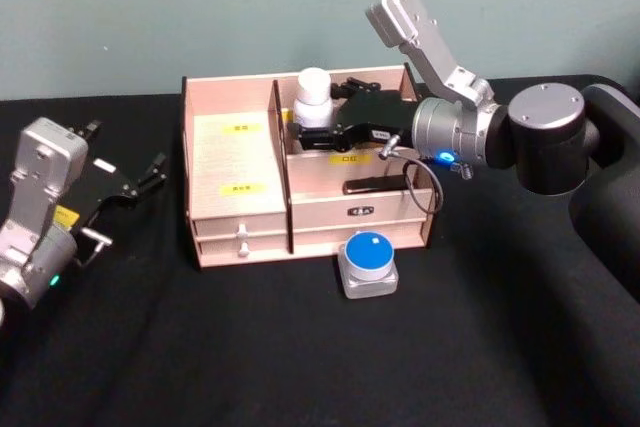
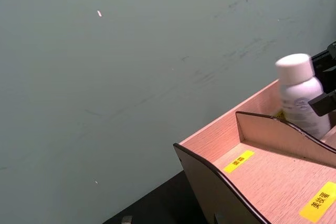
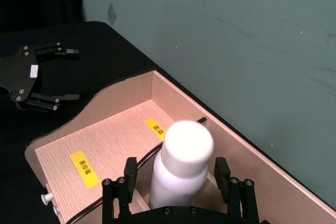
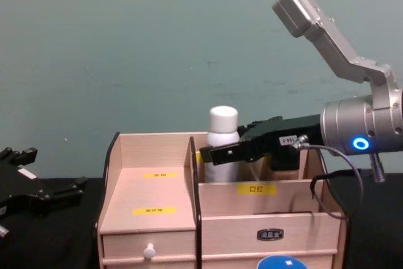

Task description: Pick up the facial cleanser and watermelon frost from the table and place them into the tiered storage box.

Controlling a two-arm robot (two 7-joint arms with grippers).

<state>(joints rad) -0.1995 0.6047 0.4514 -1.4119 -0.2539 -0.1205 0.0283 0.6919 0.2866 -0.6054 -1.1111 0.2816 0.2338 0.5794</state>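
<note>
loosely, right claw point(image 3: 176, 166) flanks bottle point(image 3: 187, 141) in box point(image 3: 125, 97).

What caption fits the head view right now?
Right hand straddles white bottle standing in tiered storage box; blue-lidded jar sits in front; left hand parked at left.

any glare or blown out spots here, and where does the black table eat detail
right wrist view: bottle cap blows out to flat white, the right claw open around it; head view: black table swallows shadows and the open left claw hardly stands out; chest view: blue light on the right arm glows without flare
</note>
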